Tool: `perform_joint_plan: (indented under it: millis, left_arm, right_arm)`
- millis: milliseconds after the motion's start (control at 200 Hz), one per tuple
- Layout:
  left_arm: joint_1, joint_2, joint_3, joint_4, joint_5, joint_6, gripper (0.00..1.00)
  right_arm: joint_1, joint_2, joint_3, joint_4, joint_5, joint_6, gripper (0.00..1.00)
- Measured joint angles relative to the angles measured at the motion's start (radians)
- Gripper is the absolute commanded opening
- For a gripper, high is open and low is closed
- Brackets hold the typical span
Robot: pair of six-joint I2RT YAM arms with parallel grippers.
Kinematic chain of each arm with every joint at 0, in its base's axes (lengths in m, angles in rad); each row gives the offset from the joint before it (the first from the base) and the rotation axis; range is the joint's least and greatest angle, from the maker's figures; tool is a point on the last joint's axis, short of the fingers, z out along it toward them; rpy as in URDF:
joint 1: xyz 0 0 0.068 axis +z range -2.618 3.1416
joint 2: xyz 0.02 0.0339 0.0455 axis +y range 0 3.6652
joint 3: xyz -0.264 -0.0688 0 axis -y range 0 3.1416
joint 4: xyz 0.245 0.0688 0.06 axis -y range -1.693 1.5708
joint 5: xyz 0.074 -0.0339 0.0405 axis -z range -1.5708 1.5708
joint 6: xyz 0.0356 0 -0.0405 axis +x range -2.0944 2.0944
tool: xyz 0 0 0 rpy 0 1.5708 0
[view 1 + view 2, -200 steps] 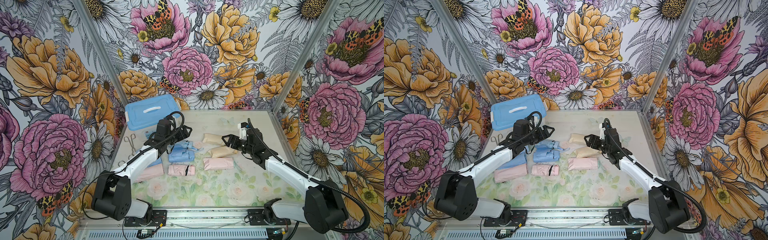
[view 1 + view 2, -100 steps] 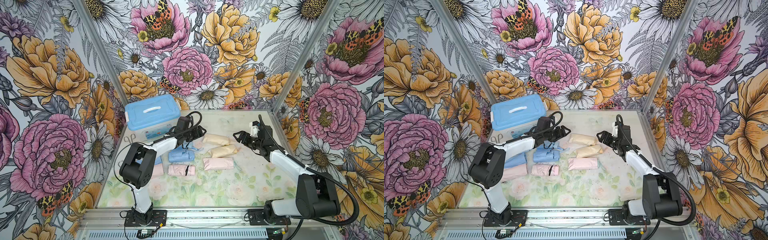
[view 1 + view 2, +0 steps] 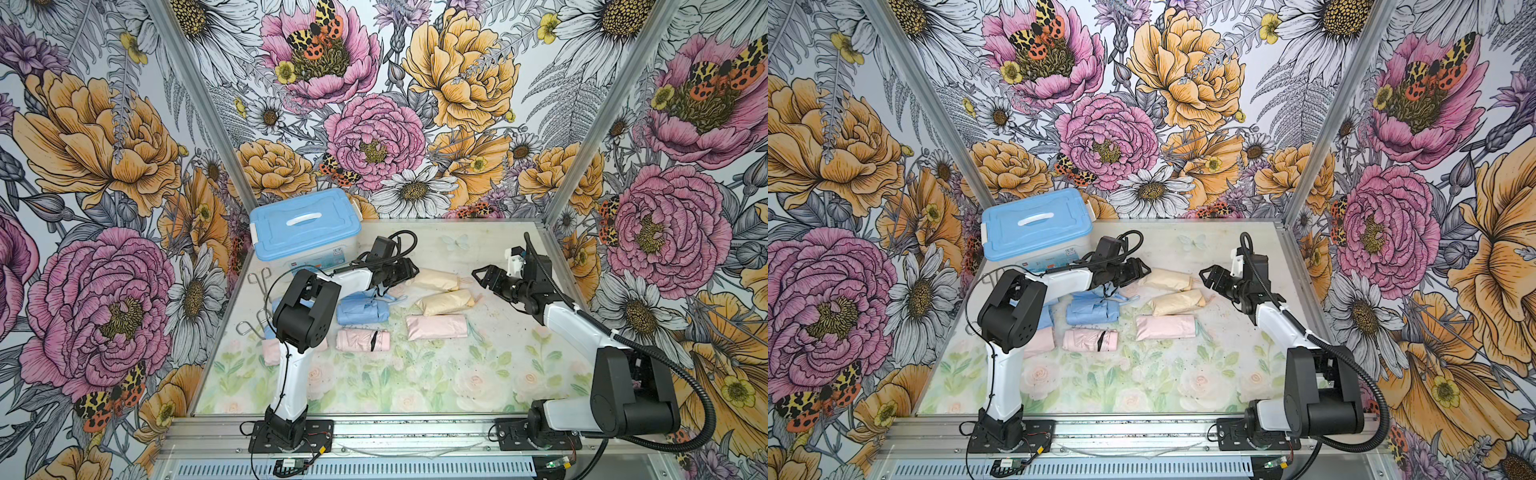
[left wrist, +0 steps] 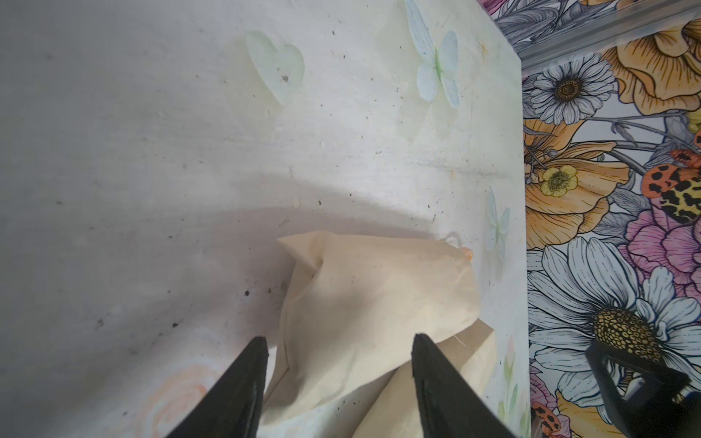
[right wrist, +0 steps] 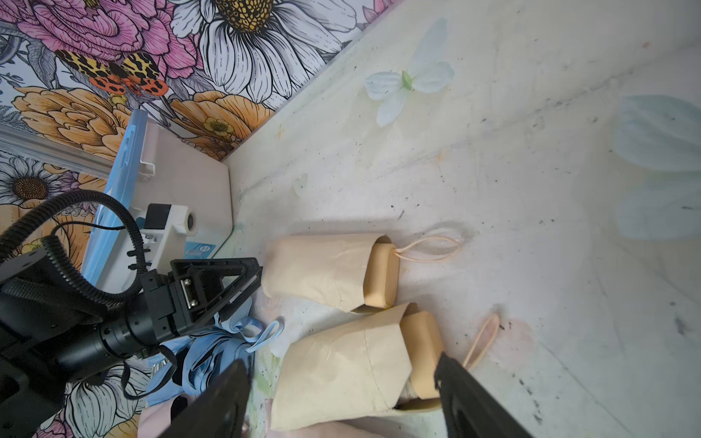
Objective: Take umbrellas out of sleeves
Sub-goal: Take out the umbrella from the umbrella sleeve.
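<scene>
Two cream sleeves lie at mid-table, each with an umbrella inside and a tan handle sticking out. My left gripper [image 4: 339, 337] is open, its jaws straddling the closed end of the far cream sleeve [image 4: 379, 295]; both show in a top view as left gripper [image 3: 410, 270] and far sleeve [image 3: 436, 279]. My right gripper [image 5: 341, 360] is open just to the right of the cream sleeves. A pink sleeve [image 3: 436, 327] lies nearer the front. A bare pink umbrella [image 3: 363, 340] and a bare blue umbrella [image 3: 361, 307] lie to the left.
A blue-lidded plastic box [image 3: 305, 232] stands at the back left, close behind the left arm. Thin metal wire tools [image 3: 259, 276] lie along the left wall. A pink sleeve [image 3: 270, 351] is partly hidden under the left arm. Floral walls close three sides.
My left gripper has moved right to the far cream sleeve's closed end and its jaws have narrowed. My right gripper has drawn back to the right, away from the sleeves.
</scene>
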Motion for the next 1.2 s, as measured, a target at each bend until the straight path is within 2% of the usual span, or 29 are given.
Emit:
perform_joint_plan:
  millis: [260, 365, 565, 765, 965, 1196]
  left_arm:
    - [-0.009, 0.031, 0.020, -0.010, 0.001, 0.010, 0.25]
    - [-0.009, 0.033, 0.020, -0.009, 0.000, 0.002, 0.17]
    - [-0.008, 0.032, 0.017, -0.005, -0.011, -0.002, 0.09]
    - [-0.005, 0.026, -0.008, 0.020, -0.021, -0.002, 0.03]
    - [-0.005, 0.019, -0.029, 0.039, -0.027, -0.002, 0.01]
    - [-0.003, 0.017, -0.040, 0.043, -0.036, -0.002, 0.00]
  right_arm:
    - [-0.007, 0.013, -0.003, 0.019, -0.014, 0.000, 0.77]
    - [-0.007, 0.048, -0.003, 0.030, -0.021, 0.000, 0.75]
    - [-0.006, 0.144, 0.005, 0.039, -0.033, 0.000, 0.67]
    - [-0.006, 0.264, 0.085, 0.049, -0.054, 0.000, 0.59]
    - [-0.006, 0.360, 0.168, 0.072, -0.091, 0.000, 0.58]
    - [0.005, 0.430, 0.188, 0.102, -0.140, 0.000, 0.55]
